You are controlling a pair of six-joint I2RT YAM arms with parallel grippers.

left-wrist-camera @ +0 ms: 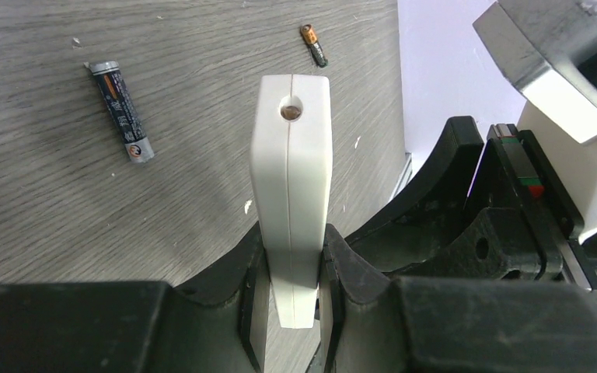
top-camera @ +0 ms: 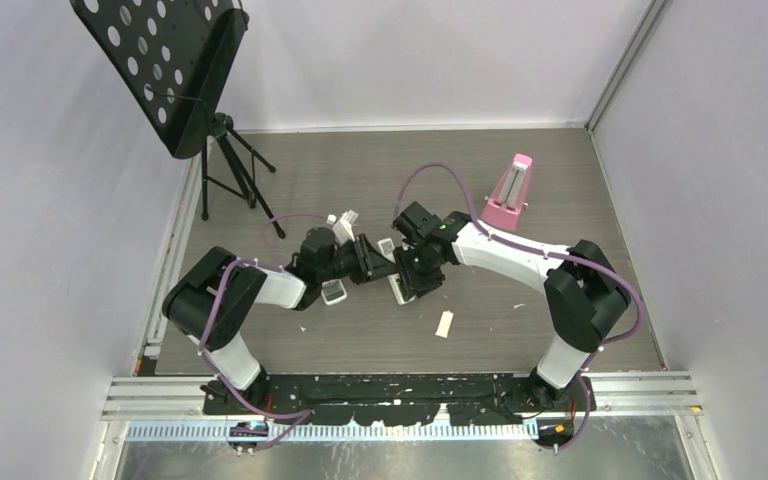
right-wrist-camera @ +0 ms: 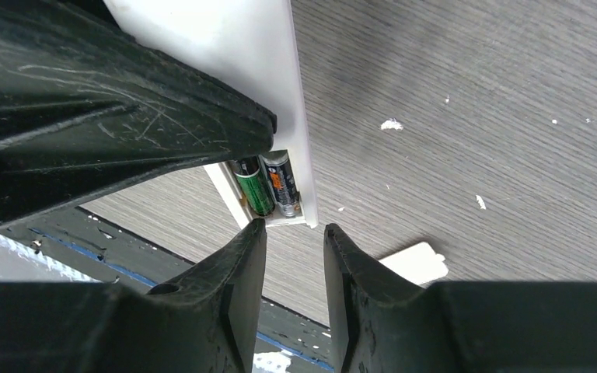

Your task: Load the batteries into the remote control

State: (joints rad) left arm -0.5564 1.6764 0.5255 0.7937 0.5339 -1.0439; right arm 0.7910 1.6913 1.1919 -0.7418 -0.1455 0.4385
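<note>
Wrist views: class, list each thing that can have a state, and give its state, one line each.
remote control: on edge, clamped, battery bay open.
left gripper: shut on the remote control.
right gripper: open, empty, at the bay end.
batteries in the bay: two, seated side by side.
loose batteries: two, lying flat, not loaded.
white cover: off, lying flat.

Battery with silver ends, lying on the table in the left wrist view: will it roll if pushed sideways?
Probably yes: the battery is a smooth cylinder lying flat on the table, so a side push should roll it. Pushed endwise, it would likely slide. It looks rigid.
</note>
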